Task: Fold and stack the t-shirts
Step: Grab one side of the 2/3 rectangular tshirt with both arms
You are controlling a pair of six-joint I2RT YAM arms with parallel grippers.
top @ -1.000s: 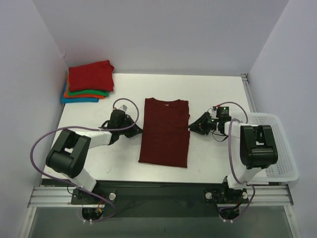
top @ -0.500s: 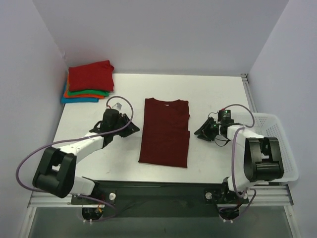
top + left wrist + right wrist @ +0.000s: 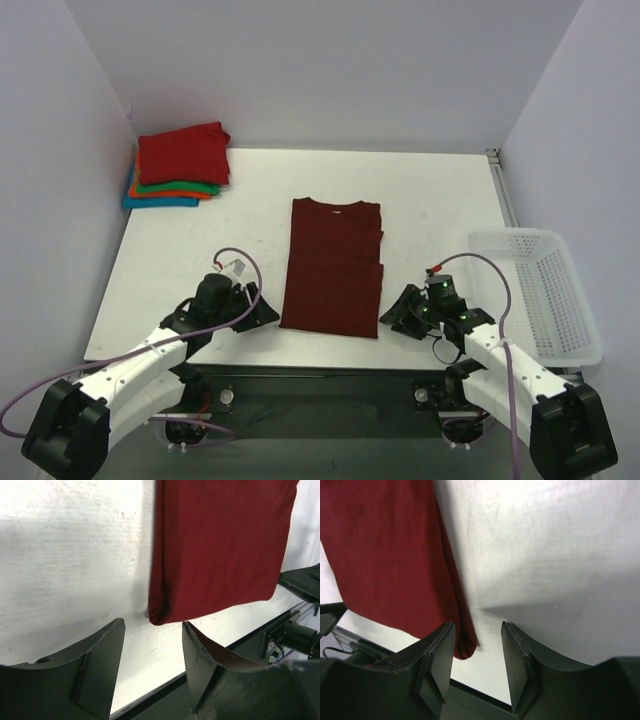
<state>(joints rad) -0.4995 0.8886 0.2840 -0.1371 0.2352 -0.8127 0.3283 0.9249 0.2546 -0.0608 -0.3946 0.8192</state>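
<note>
Lying flat, soft maroon t-shirt (image 3: 332,280) forms a rectangle.

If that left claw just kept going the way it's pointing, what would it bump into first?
Most likely the near corner of the maroon t-shirt, which lies just ahead of the left gripper and its open jaws, flat on the table.

much of the maroon t-shirt (image 3: 215,545) beyond the edges of both wrist views
</note>
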